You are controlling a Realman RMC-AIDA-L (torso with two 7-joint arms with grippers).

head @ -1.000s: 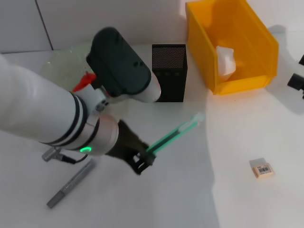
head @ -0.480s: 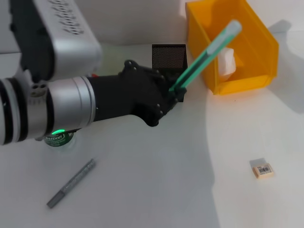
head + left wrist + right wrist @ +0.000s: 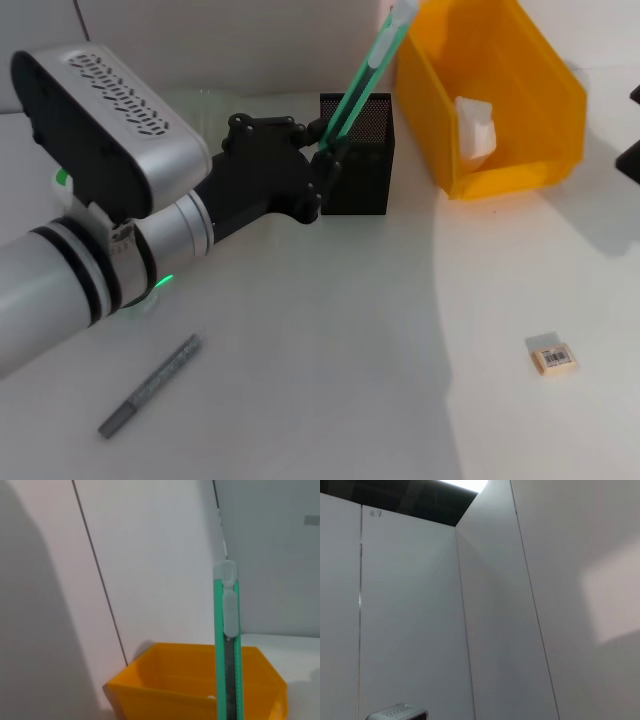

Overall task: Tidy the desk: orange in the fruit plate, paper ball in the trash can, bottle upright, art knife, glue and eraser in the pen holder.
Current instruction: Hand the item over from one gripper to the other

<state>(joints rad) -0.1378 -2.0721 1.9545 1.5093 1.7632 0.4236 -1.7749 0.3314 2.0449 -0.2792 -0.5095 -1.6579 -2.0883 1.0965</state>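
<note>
Art knife [image 3: 365, 75] stands steeply tilted, clamped in left pincer [image 3: 325, 150] above the pen holder [image 3: 358, 165] near desk's rear edge; misaligned release risks it striking the rim and toppling out.

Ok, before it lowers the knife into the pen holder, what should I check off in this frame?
1. Left hand gripping the knife: ok, held at its lower end.
2. Knife upright enough to drop in: ok, steep, tilted slightly toward the yellow bin.
3. Knife tip over the holder opening: cannot tell, the hand hides the tip; it sits at the holder's left edge.
4. Holder standing upright: ok.
5. Right hand clear of the path: ok, moving at the far right edge.
6. Eraser and grey pen-like item stowed: not ok, both on the desk.
</note>
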